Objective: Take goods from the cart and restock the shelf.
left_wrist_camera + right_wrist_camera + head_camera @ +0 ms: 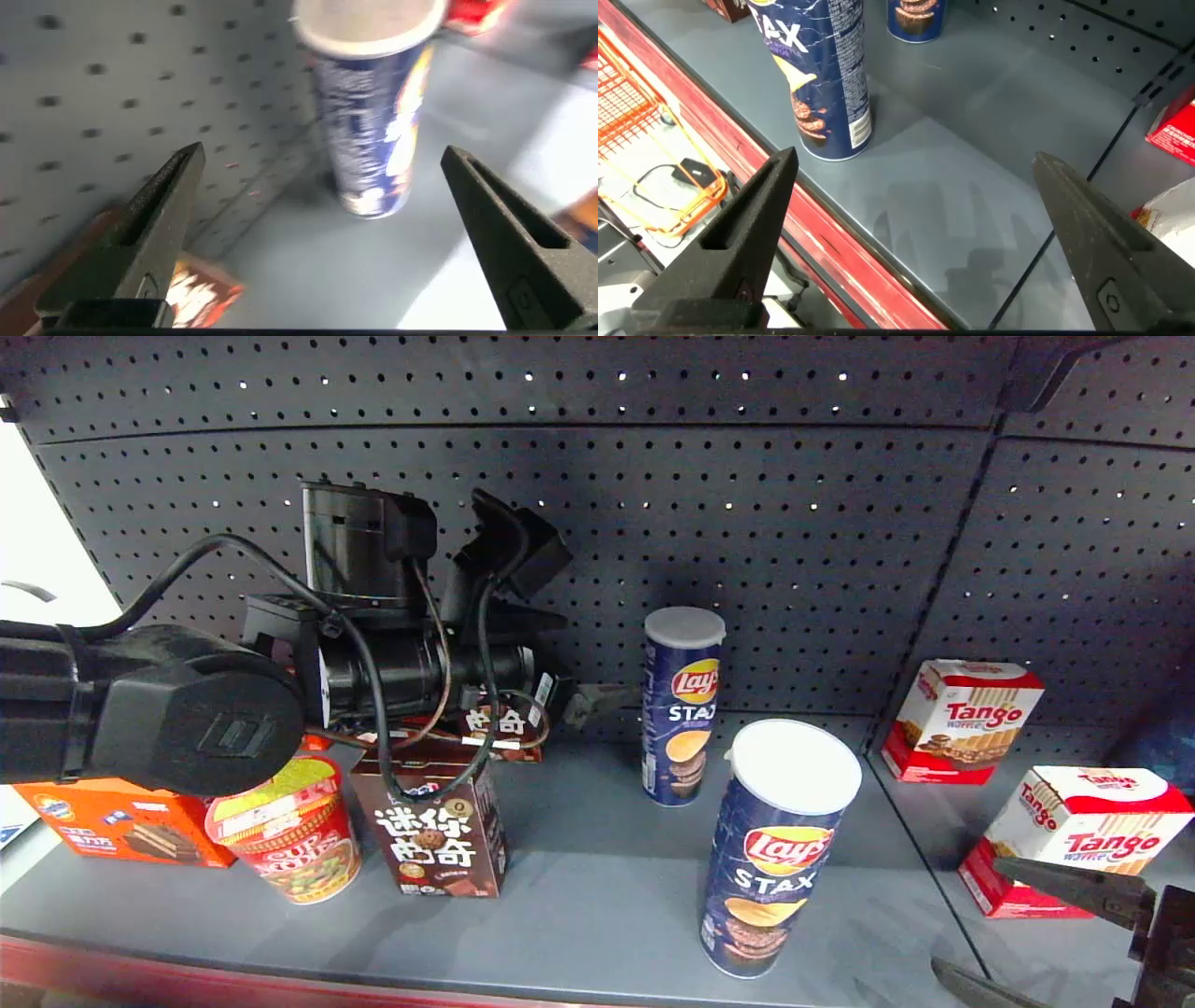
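Two blue chip cans stand on the grey shelf (597,896): one at the back (681,709), one nearer the front edge (780,849). My left gripper (593,700) is held over the shelf just left of the back can. In the left wrist view this gripper (322,157) is open, with the back can (374,103) ahead of its fingers and apart from them. My right gripper (968,915) is open and empty at the shelf's front right. The right wrist view shows that gripper (915,161) over bare shelf, beside the front can (822,75).
Under my left arm stand a cup of noodles (285,840), a brown cookie box (439,831) and an orange box (121,826). Two red-and-white wafer boxes (962,719) (1083,835) sit on the right. Below the shelf's red edge (785,215) is the orange cart (635,112).
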Robot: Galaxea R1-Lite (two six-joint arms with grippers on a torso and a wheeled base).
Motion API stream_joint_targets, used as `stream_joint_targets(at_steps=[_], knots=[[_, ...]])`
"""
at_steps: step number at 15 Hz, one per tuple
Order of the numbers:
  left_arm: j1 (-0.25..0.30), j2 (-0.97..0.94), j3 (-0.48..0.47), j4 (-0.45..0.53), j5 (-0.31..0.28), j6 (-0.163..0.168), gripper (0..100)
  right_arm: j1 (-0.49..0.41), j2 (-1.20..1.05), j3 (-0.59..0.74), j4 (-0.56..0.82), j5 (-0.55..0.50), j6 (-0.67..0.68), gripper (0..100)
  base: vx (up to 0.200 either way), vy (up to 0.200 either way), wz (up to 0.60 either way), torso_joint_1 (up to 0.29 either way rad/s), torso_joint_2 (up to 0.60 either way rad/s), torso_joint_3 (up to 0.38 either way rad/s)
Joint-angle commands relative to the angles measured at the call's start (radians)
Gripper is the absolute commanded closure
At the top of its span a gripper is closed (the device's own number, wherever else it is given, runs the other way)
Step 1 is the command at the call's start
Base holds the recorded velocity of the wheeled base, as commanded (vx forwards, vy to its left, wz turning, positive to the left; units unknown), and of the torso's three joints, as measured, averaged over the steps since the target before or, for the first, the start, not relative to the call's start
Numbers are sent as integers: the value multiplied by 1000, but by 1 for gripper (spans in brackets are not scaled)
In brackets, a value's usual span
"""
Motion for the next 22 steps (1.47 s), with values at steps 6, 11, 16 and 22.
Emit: stream_joint_targets(at_steps=[6,11,16,22], knots=[[-5,29,49,-16,83,191,0,1,6,0,0,-2,1,0,0,0,0,0,0,0],[-40,73,9,-16,133,222,0,-1,8,4,1,-2,1,0,0,0,0,0,0,0],[-60,136,-64,-15,213,218,0,-4,-1,3,0,-5,-1,0,0,0,0,0,0,0],[-77,170,-87,-16,245,211,0,-7,-1,6,0,-5,-1,0,0,0,0,0,0,0]])
